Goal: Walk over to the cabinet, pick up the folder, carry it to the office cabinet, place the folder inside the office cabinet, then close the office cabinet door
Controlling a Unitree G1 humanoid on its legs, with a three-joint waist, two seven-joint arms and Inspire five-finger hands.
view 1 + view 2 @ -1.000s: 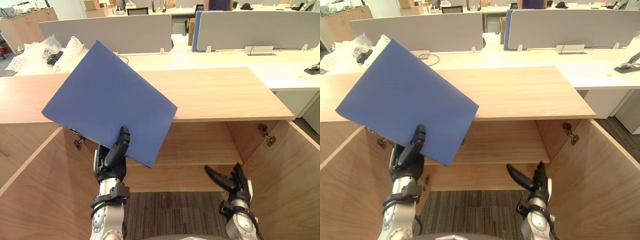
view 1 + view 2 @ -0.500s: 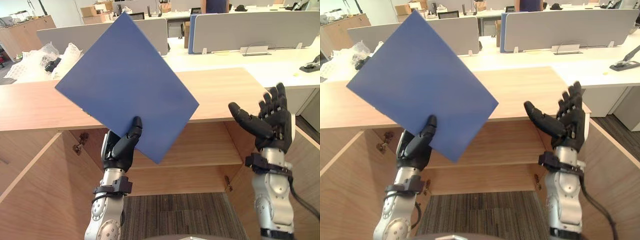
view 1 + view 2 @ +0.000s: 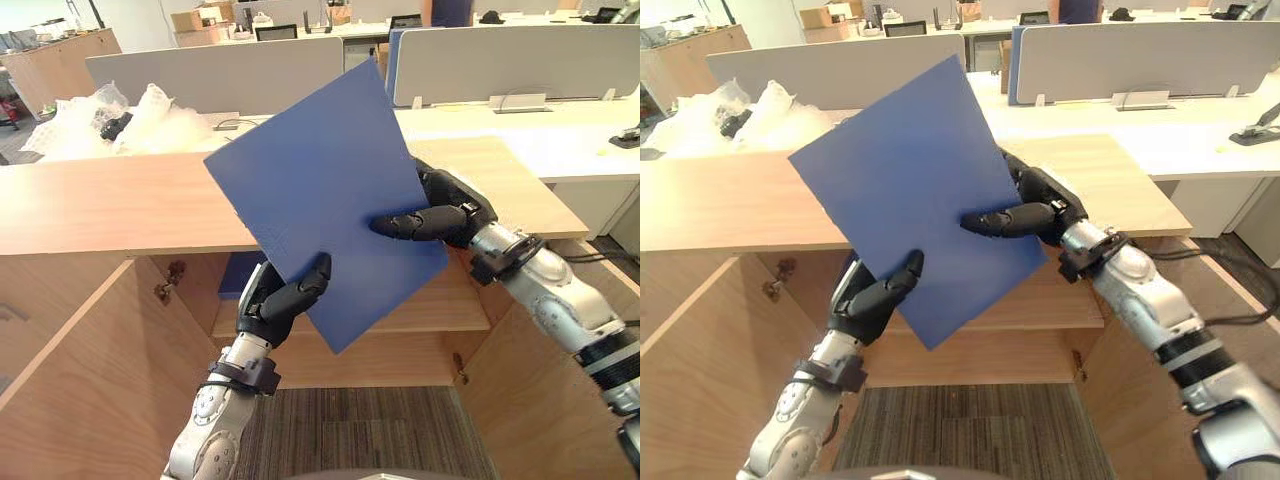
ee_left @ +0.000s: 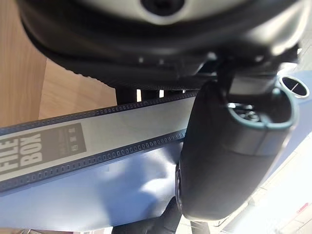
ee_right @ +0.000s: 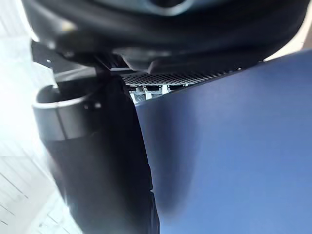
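The office cabinet [image 3: 110, 200] stands with its left door [image 3: 70, 390] swung wide open. In front of it, the left hand [image 3: 282, 300] pinches the lower edge of the blue folder [image 3: 320, 180], thumb on the front face and fingers behind. The folder is held up tilted in the air, above the cabinet's inner shelf [image 3: 445, 310]. The right hand [image 3: 445, 215] grips its right edge, thumb pressed across the front and fingers curled behind.
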